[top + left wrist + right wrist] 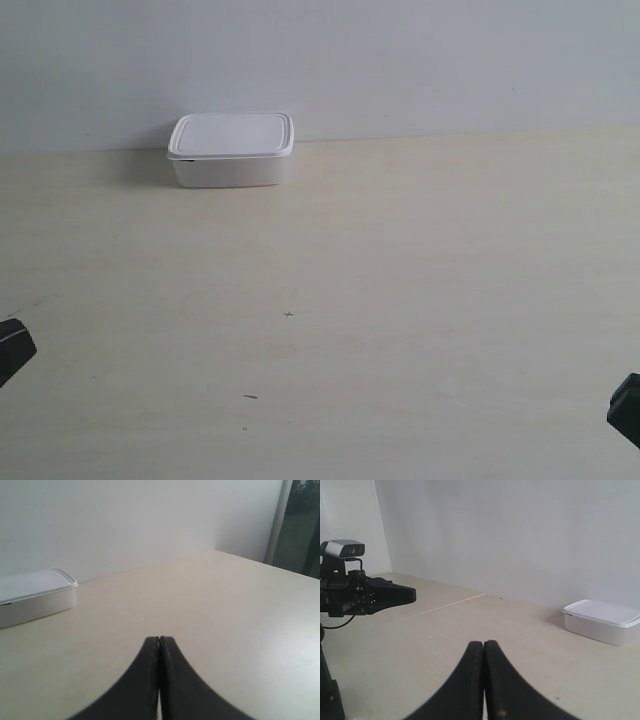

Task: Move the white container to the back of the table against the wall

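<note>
At the back of the table (400,300): white container (231,150), against or just shy of the wall (400,60).
Handling: likely light, stiff, smooth plastic; best gripped across its side walls, below the rim.
Writing: none readable.
Left gripper (159,642): fingers pressed together, empty.
Right gripper (483,645): likewise closed, holding nothing.

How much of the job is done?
Looks done: the white box sits at the back of the table, right by the wall. Nothing is in hand: the left gripper and right gripper are shut, empty, away from it. Nothing seems left.
</note>
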